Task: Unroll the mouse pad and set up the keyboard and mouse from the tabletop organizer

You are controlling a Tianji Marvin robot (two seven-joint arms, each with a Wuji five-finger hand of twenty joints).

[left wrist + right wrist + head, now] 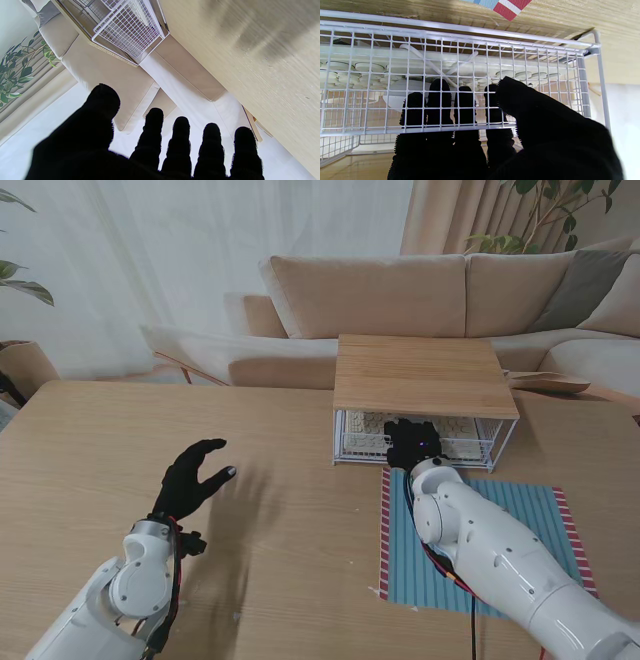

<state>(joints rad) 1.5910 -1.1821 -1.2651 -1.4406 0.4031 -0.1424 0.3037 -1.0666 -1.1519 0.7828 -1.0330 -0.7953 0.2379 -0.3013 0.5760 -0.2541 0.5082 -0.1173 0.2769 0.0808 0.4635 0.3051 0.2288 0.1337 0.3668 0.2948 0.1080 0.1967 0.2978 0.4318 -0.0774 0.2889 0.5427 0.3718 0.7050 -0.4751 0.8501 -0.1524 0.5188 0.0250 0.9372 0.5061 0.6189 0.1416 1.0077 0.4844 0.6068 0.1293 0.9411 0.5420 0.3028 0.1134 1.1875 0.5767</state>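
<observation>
The striped blue mouse pad (520,530) with red edges lies flat on the table in front of the organizer (420,375), partly under my right arm. A white keyboard (370,67) with round keys lies in the organizer's wire basket (480,448). Beside it is a white rounded shape (392,98), perhaps the mouse. My right hand (410,442) is at the basket's front wall, with four fingers (440,100) inside behind the mesh and the thumb outside. My left hand (192,478) hovers open over bare table on the left, fingers spread.
The organizer has a wooden top and stands at the table's back edge, slightly right of the middle. A beige sofa (400,295) sits behind the table. Bare wooden table top (280,510) stretches between my two arms.
</observation>
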